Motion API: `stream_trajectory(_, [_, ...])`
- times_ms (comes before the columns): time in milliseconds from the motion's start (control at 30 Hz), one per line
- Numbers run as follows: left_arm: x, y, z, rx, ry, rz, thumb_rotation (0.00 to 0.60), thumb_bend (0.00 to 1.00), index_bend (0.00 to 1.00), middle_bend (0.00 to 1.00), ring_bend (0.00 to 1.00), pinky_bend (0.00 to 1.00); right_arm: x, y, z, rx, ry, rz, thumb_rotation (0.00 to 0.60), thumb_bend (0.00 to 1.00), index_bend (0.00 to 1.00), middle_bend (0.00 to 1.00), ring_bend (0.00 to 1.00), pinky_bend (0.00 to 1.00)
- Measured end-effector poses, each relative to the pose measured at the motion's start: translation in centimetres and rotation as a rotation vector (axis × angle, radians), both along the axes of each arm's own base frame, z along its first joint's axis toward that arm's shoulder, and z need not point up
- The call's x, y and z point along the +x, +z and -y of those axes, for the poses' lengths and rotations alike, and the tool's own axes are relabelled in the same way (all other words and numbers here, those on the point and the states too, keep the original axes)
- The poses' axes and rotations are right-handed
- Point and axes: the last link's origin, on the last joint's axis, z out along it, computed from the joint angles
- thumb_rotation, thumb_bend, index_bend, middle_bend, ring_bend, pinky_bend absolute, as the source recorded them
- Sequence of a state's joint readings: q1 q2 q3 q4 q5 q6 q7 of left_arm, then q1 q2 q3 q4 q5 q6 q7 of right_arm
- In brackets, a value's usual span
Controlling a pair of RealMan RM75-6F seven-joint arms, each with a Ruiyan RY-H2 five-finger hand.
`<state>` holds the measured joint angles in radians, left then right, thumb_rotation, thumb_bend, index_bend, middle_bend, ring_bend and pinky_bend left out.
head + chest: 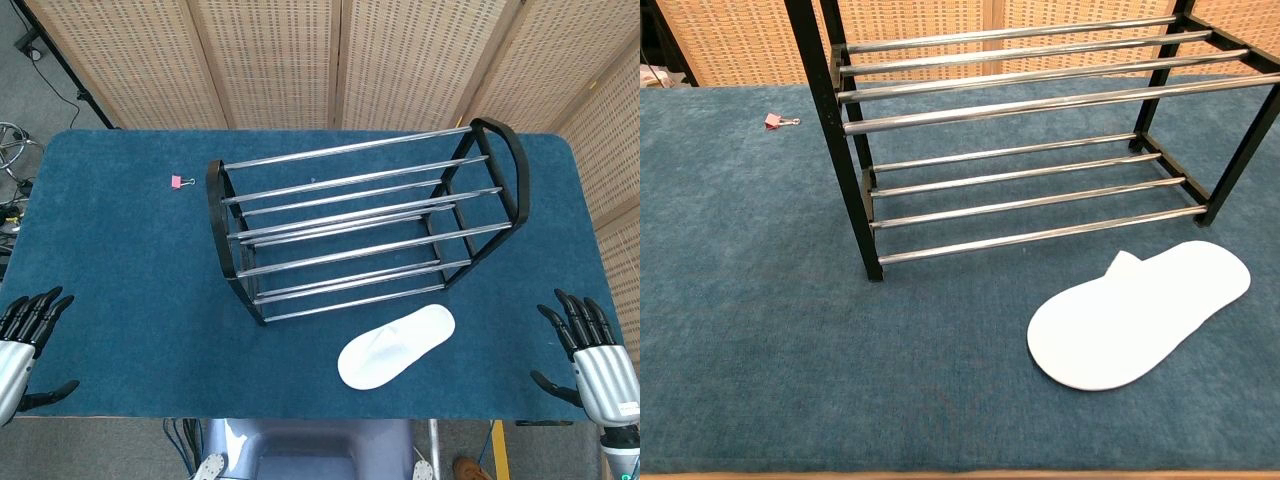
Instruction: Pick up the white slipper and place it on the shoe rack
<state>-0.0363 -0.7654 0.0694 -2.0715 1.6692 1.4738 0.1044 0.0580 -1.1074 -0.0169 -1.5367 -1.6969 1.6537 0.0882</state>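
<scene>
So the slipper (396, 346) is just lying flat on the blue table (120, 260), right in front of the rack (365, 225), toward its right end. It sits near the bottom rails but isn't touching them, and it's angled with one end pointing up toward the rack's right leg. In the chest view the slipper (1140, 315) looks sole-up, though I can't be sure. The left hand (25, 345) is parked at the near left corner, fingers spread, holding nothing. The right hand (590, 355) is at the near right corner, fingers apart too, also empty. There's a little pink clip (177, 182) left of the rack.
</scene>
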Motion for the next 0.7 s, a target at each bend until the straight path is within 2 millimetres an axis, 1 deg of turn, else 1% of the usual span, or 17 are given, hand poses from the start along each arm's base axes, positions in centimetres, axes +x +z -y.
stream_trajectory(300, [-0.1,0.1,-0.1,0.003,0.006,0.003,0.6,0.0,0.0,0.0,0.0,0.0,0.1,-0.9,0.0,0.058,-0.003,0.007,0.6,0.0,0.1,0.03,0.0,0.0])
stream_trajectory(400, [-0.1,0.2,-0.1,0.009,0.01,0.006,0.6,0.0,0.0,0.0,0.0,0.0,0.3,-1.6,0.3,0.126,-0.001,0.049,0.6,0.0,0.11,0.05,0.0,0.0])
stream_trajectory(467, [-0.2,0.2,-0.2,0.011,0.013,0.007,0.6,0.0,0.0,0.0,0.0,0.0,0.4,-2.4,0.6,0.201,0.0,0.083,0.6,0.01,0.12,0.06,0.0,0.0])
stream_trajectory(500, [-0.2,0.2,-0.2,0.011,0.015,0.007,0.6,0.0,0.0,0.0,0.0,0.0,0.5,-2.8,0.9,0.238,0.002,0.099,0.6,0.05,0.12,0.05,0.0,0.0])
stream_trajectory(567, [-0.2,0.2,-0.3,0.011,0.018,0.007,0.6,0.0,0.0,0.0,0.0,0.0,0.7,-3.6,1.5,0.323,0.007,0.142,0.6,0.21,0.11,0.06,0.0,0.0])
stream_trajectory(600, [-0.2,0.1,-0.4,0.011,0.02,0.006,0.6,0.0,0.0,0.0,0.0,0.0,0.9,-3.9,1.9,0.361,0.009,0.16,0.6,0.34,0.12,0.06,0.0,0.0])
stream_trajectory(633, [-0.2,0.1,-0.5,0.011,0.022,0.005,0.6,0.0,0.0,0.0,0.0,0.0,1.0,-4.4,2.3,0.401,0.01,0.176,0.6,0.44,0.12,0.06,0.0,0.0])
stream_trajectory(700, [-0.3,0.0,-0.5,0.009,0.025,0.002,0.6,0.0,0.0,0.0,0.0,0.0,1.2,-5.4,3.3,0.487,0.01,0.196,0.6,0.54,0.13,0.06,0.0,0.0])
